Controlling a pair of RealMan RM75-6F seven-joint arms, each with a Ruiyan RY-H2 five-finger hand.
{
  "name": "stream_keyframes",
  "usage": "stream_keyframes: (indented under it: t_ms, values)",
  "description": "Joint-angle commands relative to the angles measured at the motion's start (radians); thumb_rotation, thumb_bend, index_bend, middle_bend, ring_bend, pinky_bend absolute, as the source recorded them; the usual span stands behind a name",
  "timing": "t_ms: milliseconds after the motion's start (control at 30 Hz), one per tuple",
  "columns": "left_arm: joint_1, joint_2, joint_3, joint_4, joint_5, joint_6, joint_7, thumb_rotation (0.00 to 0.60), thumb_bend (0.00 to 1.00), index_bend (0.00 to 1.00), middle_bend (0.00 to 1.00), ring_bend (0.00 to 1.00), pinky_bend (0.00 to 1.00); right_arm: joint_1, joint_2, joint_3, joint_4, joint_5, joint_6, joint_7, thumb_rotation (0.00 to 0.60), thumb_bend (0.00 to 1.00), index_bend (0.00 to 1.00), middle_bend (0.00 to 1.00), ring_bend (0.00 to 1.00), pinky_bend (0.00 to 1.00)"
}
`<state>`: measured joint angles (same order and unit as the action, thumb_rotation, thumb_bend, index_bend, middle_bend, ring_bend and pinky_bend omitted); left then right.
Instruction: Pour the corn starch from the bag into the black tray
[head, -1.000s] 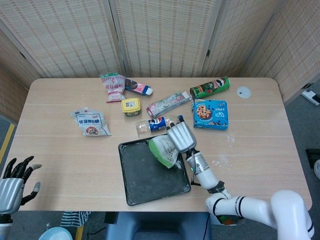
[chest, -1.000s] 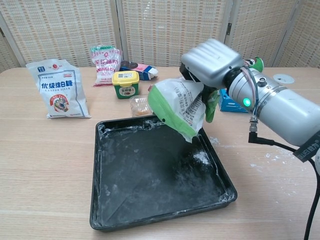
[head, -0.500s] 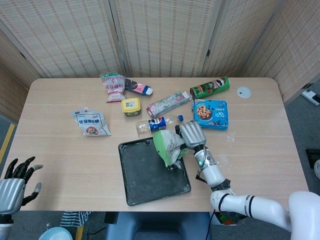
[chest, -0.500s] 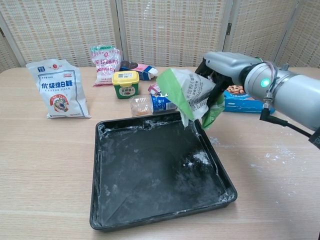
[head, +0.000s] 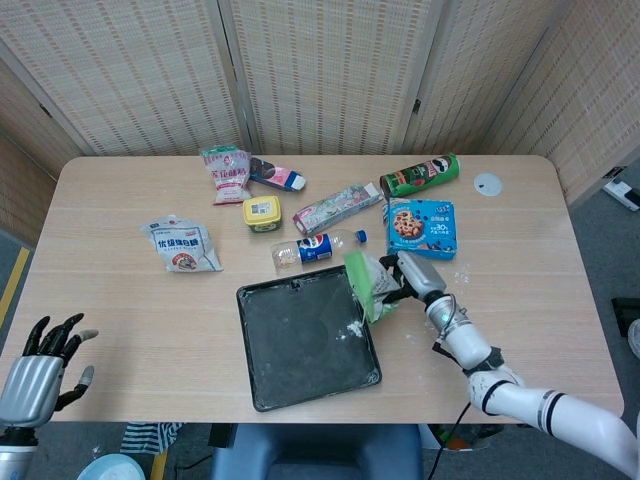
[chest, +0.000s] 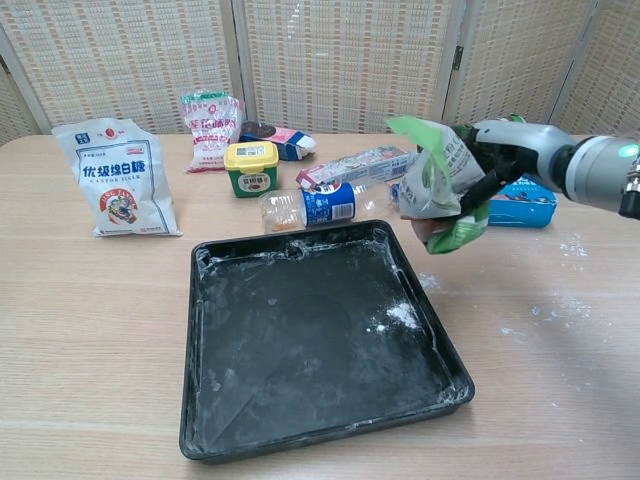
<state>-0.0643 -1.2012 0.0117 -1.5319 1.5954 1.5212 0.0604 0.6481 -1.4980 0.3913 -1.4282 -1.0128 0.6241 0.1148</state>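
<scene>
The black tray (head: 300, 340) (chest: 300, 350) lies at the front middle of the table, dusted white, with a small heap of powder (chest: 402, 315) near its right side. My right hand (head: 418, 274) (chest: 505, 158) grips the green and white corn starch bag (head: 366, 284) (chest: 436, 180). The bag hangs in the air just past the tray's far right corner, tilted, its crumpled top toward the tray. My left hand (head: 42, 365) is low at the table's front left, fingers spread, holding nothing; only the head view shows it.
Behind the tray lie a plastic bottle (chest: 310, 205), a yellow tub (chest: 250, 167), a pink bag (chest: 210, 128) and a white sugar bag (chest: 115, 175). A blue cookie box (head: 422, 227) and a green can (head: 420, 175) sit behind my right hand. Spilled powder (chest: 560, 300) speckles the table right of the tray.
My right hand has carried the bag rightward, from over the tray's far right part to beyond its far right corner. The left hand has barely moved.
</scene>
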Motion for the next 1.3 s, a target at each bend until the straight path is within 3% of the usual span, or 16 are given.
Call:
stream_keyframes:
  t_ms: [33, 367, 667, 833, 967, 1167, 1300]
  values:
    - [-0.003, 0.004, 0.003, -0.011, 0.004, -0.005, 0.011, 0.600, 0.46, 0.29, 0.15, 0.21, 0.03, -0.033, 0.023, -0.022, 0.097, -0.181, -0.095, 0.201, 0.600, 0.36, 0.86, 0.61, 0.65, 0.43]
    - [-0.010, 0.003, 0.008, -0.038, 0.005, -0.022, 0.046, 0.600, 0.46, 0.29, 0.15, 0.21, 0.03, 0.008, -0.069, -0.167, 0.328, -0.483, -0.007, 0.444, 0.600, 0.36, 0.84, 0.57, 0.56, 0.36]
    - [-0.015, 0.010, 0.010, -0.047, 0.002, -0.033, 0.057, 0.600, 0.46, 0.29, 0.15, 0.21, 0.03, 0.029, -0.173, -0.251, 0.487, -0.563, 0.126, 0.674, 0.600, 0.36, 0.76, 0.52, 0.50, 0.31]
    - [-0.016, 0.008, 0.010, -0.049, 0.000, -0.036, 0.059, 0.600, 0.46, 0.29, 0.15, 0.21, 0.03, 0.043, -0.201, -0.297, 0.536, -0.590, 0.156, 0.726, 0.600, 0.36, 0.70, 0.47, 0.47, 0.28]
    - [-0.015, 0.009, 0.010, -0.044, -0.001, -0.032, 0.055, 0.600, 0.46, 0.29, 0.15, 0.21, 0.02, 0.048, -0.211, -0.333, 0.564, -0.609, 0.185, 0.773, 0.600, 0.36, 0.58, 0.39, 0.38, 0.22]
    - [-0.018, 0.011, 0.010, -0.045, -0.003, -0.038, 0.057, 0.600, 0.46, 0.29, 0.15, 0.21, 0.02, 0.049, -0.208, -0.382, 0.582, -0.640, 0.238, 0.823, 0.600, 0.36, 0.28, 0.21, 0.25, 0.11]
    - [-0.020, 0.012, 0.009, -0.048, 0.001, -0.035, 0.060, 0.600, 0.46, 0.29, 0.15, 0.21, 0.02, 0.046, -0.197, -0.401, 0.578, -0.646, 0.268, 0.833, 0.600, 0.34, 0.17, 0.15, 0.22, 0.07]
